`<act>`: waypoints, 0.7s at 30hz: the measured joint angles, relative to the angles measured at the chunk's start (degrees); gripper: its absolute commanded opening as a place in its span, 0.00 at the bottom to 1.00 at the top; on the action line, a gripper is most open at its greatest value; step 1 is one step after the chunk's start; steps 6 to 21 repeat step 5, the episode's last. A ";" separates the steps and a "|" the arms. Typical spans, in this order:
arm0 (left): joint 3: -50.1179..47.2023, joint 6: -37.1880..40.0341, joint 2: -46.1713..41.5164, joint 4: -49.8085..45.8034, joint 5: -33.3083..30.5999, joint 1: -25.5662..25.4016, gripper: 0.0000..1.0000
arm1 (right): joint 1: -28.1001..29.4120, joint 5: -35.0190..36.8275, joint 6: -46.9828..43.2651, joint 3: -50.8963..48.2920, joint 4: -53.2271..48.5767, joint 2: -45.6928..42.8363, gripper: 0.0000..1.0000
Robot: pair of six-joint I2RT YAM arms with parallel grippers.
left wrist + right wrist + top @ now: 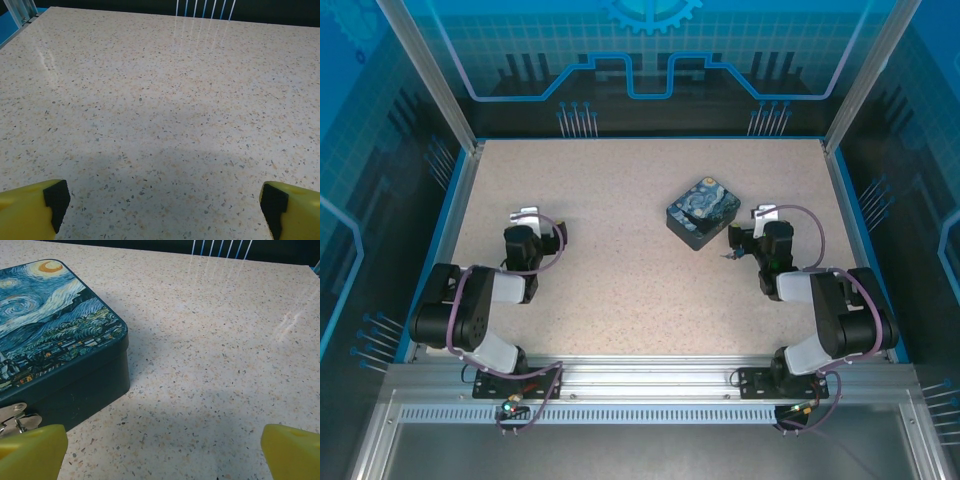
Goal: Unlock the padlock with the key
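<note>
My left gripper (526,213) hovers open over bare table at the left; its yellow fingers (35,210) stand wide apart with nothing between them (165,202). My right gripper (766,212) is open too, just right of the dark-blue Starry Night box (702,212). In the right wrist view the box (55,340) sits at the left, and a silver metal clasp (14,417) on its side wall peeks out behind my left finger (30,452). The gap between the right fingertips (162,447) holds nothing. The padlock and the key cannot be clearly made out.
The speckled table (620,280) has a blue raised rim and aluminium posts (425,75) at its corners. A small dark item (725,256) lies beside the right arm's wrist; what it is cannot be made out.
</note>
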 measured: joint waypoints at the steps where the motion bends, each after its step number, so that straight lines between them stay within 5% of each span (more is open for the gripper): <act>1: 0.00 0.00 0.00 0.00 0.00 0.00 0.99 | -0.02 -0.24 0.00 0.00 0.00 0.00 1.00; 21: 0.00 0.00 0.00 0.00 0.22 0.00 0.99 | -0.28 -1.42 0.02 0.00 0.02 0.00 1.00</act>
